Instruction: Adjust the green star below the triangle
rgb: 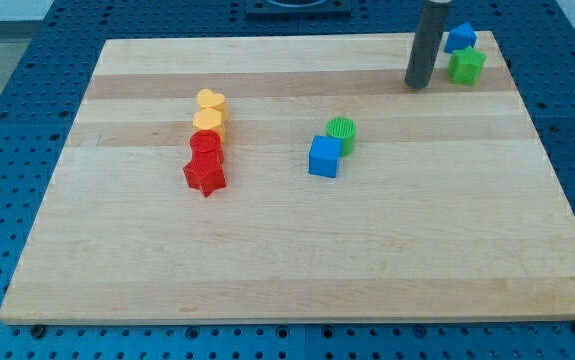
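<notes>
My tip (417,85) rests just left of the green star block (467,66), far right on the wooden bench (287,250); no jaws exist. Below the blue triangle block (459,38), a push risks sending the star off the right edge.

My rod came down from the view's top edge, right of centre, standing nearly upright with a slight lean. It was dark, straight and plain, its upper part cut off by the frame. My tip (417,85) rested on the counter (267,250) near its far right corner. No other part of the arm showed.
</notes>
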